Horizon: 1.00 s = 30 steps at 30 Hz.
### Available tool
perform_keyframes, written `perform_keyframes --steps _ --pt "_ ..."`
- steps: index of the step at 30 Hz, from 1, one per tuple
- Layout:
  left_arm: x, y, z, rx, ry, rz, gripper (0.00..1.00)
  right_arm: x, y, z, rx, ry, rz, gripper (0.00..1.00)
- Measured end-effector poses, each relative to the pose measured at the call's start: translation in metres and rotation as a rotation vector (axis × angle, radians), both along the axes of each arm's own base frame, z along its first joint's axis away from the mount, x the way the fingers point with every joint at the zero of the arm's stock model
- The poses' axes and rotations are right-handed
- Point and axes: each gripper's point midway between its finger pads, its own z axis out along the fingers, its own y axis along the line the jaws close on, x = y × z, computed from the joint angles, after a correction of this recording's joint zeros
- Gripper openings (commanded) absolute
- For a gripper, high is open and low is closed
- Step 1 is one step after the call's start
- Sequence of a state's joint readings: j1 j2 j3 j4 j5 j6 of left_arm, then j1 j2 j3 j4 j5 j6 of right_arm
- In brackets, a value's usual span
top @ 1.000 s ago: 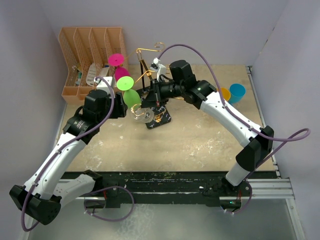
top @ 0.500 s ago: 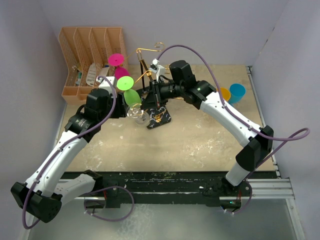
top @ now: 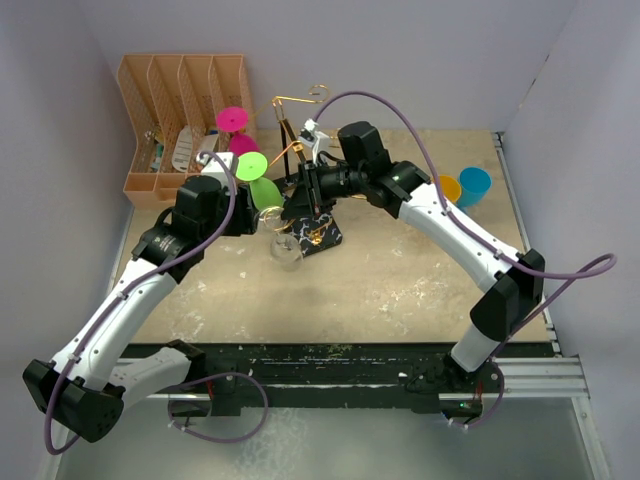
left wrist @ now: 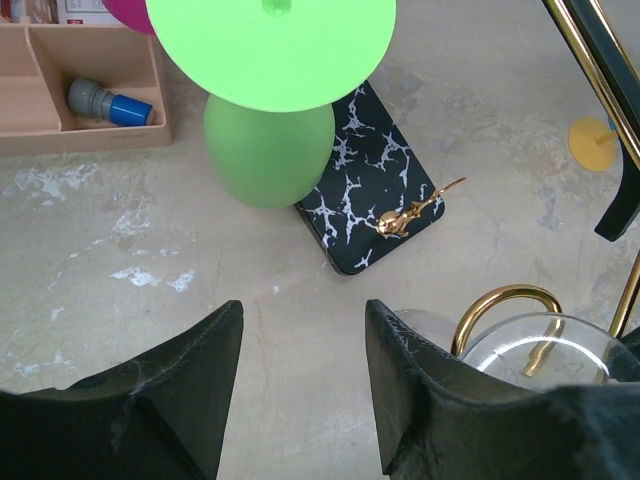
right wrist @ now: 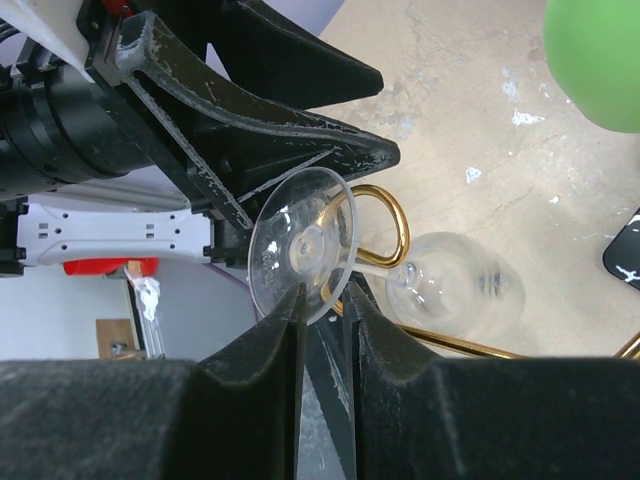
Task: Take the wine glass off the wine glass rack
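Beige, scuffed bench (top: 400, 285) with white scrape marks. Far-left corner: orange slotted organiser (top: 180, 95). Near the middle: wine glass rack (left wrist: 372, 195), standing on its black, white-veined square base. Right edge: blue cup (top: 475, 186) with orange cup (top: 450, 188) just beside it.

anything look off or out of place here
Nothing looks broken or spilled. The gold wire wine glass rack sits skewed: its black white-veined marbled base lies diagonal to the edges of the table. The clear wine glass is at the curled tip of a gold arm, its foot between the right gripper's slightly open fingers.
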<state>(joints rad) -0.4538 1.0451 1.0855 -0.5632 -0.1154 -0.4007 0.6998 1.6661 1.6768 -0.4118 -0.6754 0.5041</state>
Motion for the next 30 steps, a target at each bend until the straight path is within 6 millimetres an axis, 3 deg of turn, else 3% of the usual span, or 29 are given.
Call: perform_keyframes --steps 14,18,22,30 --pt "0.000 -0.001 0.001 0.000 -0.003 -0.003 0.55 0.007 0.006 -0.011 -0.008 0.021 -0.008 0.24" --pt "-0.001 -0.002 0.001 0.000 -0.002 -0.007 0.55 0.008 0.006 -0.009 -0.002 0.019 -0.010 0.18" --pt "-0.001 -0.003 0.000 0.003 0.002 -0.009 0.55 0.009 0.008 -0.006 0.012 0.020 -0.013 0.00" --pt "-0.006 0.002 -0.007 0.038 0.027 -0.001 0.56 0.006 0.012 0.002 0.048 0.039 0.000 0.00"
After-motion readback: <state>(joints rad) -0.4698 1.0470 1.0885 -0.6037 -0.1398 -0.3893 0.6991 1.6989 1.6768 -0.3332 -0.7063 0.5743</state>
